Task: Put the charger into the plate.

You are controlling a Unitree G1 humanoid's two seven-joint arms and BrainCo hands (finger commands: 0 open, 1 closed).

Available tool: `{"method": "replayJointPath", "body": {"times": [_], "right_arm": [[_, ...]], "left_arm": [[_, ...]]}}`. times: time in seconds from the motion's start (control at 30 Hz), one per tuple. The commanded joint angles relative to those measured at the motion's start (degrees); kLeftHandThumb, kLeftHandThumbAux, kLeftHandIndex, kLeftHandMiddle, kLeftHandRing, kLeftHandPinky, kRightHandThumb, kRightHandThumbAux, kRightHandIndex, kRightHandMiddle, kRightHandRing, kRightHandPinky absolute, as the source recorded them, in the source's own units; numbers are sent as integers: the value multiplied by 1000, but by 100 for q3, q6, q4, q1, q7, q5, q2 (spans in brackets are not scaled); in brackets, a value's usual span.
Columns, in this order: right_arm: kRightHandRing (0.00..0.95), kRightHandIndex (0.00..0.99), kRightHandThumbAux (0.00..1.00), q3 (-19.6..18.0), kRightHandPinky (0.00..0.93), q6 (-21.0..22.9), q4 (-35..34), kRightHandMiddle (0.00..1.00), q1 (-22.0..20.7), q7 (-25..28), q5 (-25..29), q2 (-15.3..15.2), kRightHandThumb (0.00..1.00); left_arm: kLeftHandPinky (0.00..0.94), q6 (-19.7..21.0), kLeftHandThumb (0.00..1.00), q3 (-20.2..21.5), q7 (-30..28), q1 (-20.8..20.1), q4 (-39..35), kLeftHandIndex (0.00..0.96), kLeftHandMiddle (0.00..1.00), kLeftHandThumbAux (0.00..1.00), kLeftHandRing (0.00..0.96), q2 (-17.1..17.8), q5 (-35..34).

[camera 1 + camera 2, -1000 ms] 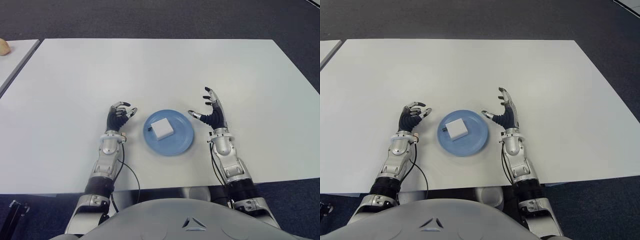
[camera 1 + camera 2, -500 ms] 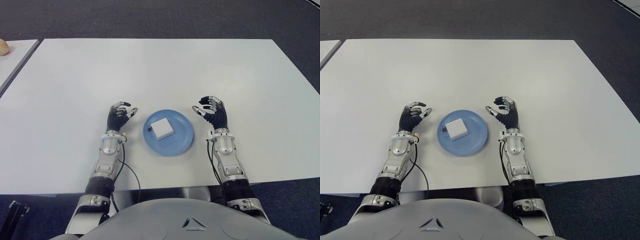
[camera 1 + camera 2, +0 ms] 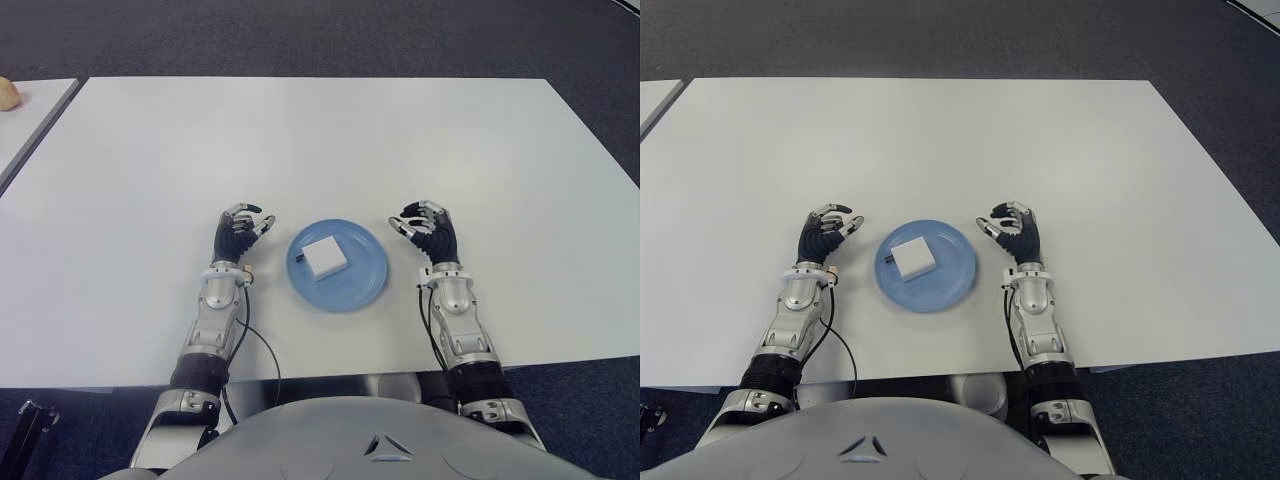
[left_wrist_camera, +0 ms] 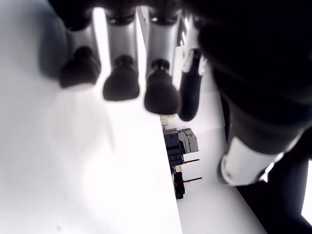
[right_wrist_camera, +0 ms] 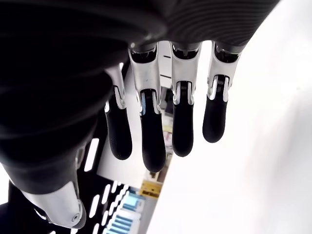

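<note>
White charger, roughly square block, lies flat inside blue plate, slightly toward the plate's left-far part; its sides sit rotated w.r.t. the tabletop edges, so no clear long axis; a small dark nub shows at its left side, pointing toward the left robot hand. Plate sits on white tabletop near the front edge, between both hands. Left robot hand just left of plate, fingers curled, grasping nothing. Right robot hand just right of plate, apart from rim, fingers bent inward, nothing held; wrist view shows fingertips hanging free. Wide bare tabletop beyond plate and to both sides; far edge and right edge well apart from plate; second tabletop's edge at far left
</note>
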Motion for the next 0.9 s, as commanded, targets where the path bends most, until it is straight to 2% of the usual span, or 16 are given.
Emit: {"method": "replayJointPath", "body": {"times": [0.03, 0.47, 0.9], "right_arm": [[807, 435, 728, -33, 838, 233, 111, 787, 91, 122, 106, 33, 707], [834, 437, 726, -151, 847, 254, 367, 817, 45, 150, 307, 177, 709], [842, 436, 727, -106, 852, 252, 439, 824, 66, 209, 302, 213, 708]], "left_arm": [[822, 70, 705, 18, 49, 75, -3, 436, 815, 721, 823, 25, 49], [818, 8, 704, 20, 49, 109, -18, 436, 814, 721, 821, 42, 61], [811, 30, 705, 59, 70, 137, -72, 436, 801, 720, 809, 29, 36]]}}
